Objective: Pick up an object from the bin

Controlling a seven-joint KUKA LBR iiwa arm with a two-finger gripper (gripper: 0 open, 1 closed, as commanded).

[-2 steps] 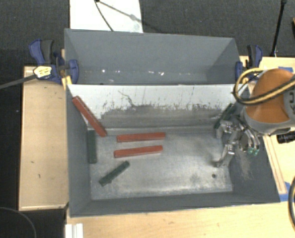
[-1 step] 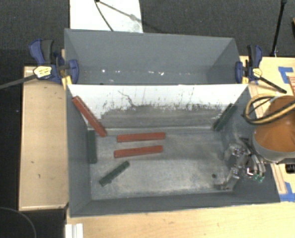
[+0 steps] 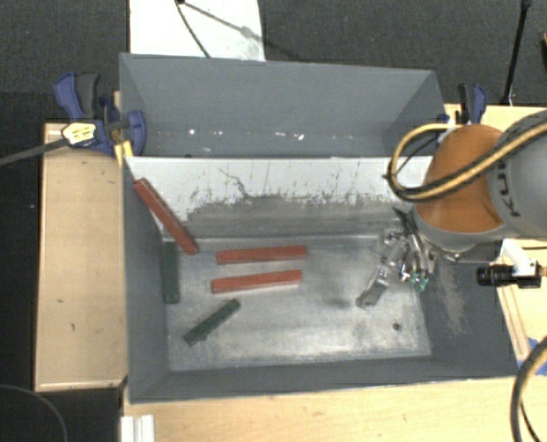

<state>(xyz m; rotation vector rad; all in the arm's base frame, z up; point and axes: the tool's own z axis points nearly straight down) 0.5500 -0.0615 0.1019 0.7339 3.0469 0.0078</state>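
Red sticks [image 3: 260, 256], green sticks [image 3: 211, 322] well left of gripper [image 3: 384, 279], none grasped. Gripper over bare bin [image 3: 347, 334] floor; clenched or released, cannot tell. Whole pick left.

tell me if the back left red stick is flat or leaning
Leaning: the red stick has its lower end on the floor and its upper end up the bin left wall.

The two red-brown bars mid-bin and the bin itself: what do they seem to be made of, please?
Red-brown bars: matte, even colour, square edges; possibly painted wood or plastic, though the look leaves it open. Bin: grey sheet metal, dull finish, its floor scratched and scuffed pale.
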